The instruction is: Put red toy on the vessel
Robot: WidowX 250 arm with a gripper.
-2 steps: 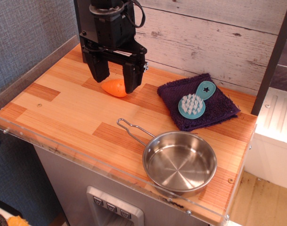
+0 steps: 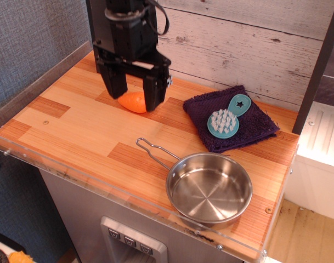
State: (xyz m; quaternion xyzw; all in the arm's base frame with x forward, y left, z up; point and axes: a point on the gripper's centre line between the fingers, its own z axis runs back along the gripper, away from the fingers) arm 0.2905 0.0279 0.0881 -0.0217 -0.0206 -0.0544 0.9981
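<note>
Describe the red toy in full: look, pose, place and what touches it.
The red toy is a small, smooth orange-red piece, plastic by its sheen, tapered to a point at its left end. It lies on its side on the wooden tabletop, near the back, left of the purple cloth and well away from the steel pan. The black hand stands over it with one finger on each side; the right finger hides the toy's right end. Whether the fingers touch it cannot be told.
</note>
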